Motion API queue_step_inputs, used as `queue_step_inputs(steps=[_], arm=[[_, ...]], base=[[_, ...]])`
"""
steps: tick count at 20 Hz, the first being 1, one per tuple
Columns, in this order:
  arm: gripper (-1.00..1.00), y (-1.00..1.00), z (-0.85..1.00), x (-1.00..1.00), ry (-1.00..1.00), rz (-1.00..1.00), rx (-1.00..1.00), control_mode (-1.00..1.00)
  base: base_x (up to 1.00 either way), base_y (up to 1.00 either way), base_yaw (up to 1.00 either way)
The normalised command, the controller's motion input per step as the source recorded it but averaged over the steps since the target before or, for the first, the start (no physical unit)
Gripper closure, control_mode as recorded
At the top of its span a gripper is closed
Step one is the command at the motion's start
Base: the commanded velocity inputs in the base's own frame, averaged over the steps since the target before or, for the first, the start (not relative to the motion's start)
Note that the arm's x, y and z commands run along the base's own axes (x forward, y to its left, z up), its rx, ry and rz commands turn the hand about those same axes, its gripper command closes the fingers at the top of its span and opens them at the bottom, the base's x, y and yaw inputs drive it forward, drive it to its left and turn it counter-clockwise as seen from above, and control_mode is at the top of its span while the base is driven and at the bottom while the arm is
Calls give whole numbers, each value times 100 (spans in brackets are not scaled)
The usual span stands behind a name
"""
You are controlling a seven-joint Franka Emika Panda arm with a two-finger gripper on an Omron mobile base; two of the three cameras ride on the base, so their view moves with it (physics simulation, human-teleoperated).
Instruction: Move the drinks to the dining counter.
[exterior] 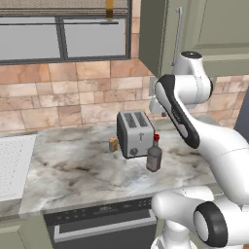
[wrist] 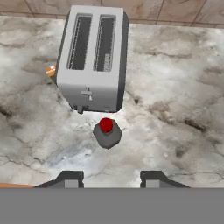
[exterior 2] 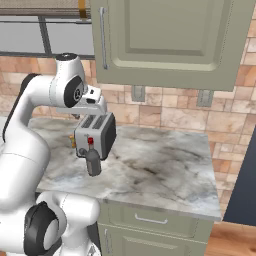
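Observation:
A squat grey-brown bottle [exterior: 154, 156] [exterior 2: 93, 162] with a red cap stands upright on the marble worktop [exterior: 73, 170], just in front of the silver toaster [exterior: 134, 133]. From above, its red cap [wrist: 106, 124] shows close to the toaster's front face [wrist: 92, 57]. The small orange-yellow can [exterior: 113, 144] [exterior 2: 73, 141] [wrist: 51, 70] sits by the toaster's left side, half hidden behind it. My gripper [wrist: 110, 179] hangs open well above the worktop, with nothing between its fingers, and the bottle lies just ahead of them. The dining counter is out of view.
Wall cabinets [exterior 2: 165, 40] hang close over the arm's upper joints. A white ribbed surface [exterior: 12, 165] lies at the worktop's left end. A dishwasher front [exterior: 102, 219] sits under the edge. Bare marble [exterior 2: 165, 160] stretches right of the toaster to the worktop's end.

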Motion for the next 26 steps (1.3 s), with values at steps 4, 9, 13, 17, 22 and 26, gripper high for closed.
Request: queue_step_inputs(steps=[4, 9, 13, 17, 22, 26], arm=[[-100, 0, -12, -2, 0, 0, 0, -100], [-100, 6, -12, -25, 0, 2, 0, -100], [-100, 7, -1, -20, 0, 2, 0, -100], [-100, 8, -9, -4, 0, 2, 0, -100], [-100, 0, -19, 0, 0, 0, 0, -100], [-100, 0, -20, 0, 0, 0, 0, -100]], base=[[0, 0, 0], [0, 0, 0], [0, 0, 0], [0, 0, 0], [0, 0, 0], [0, 0, 0]])
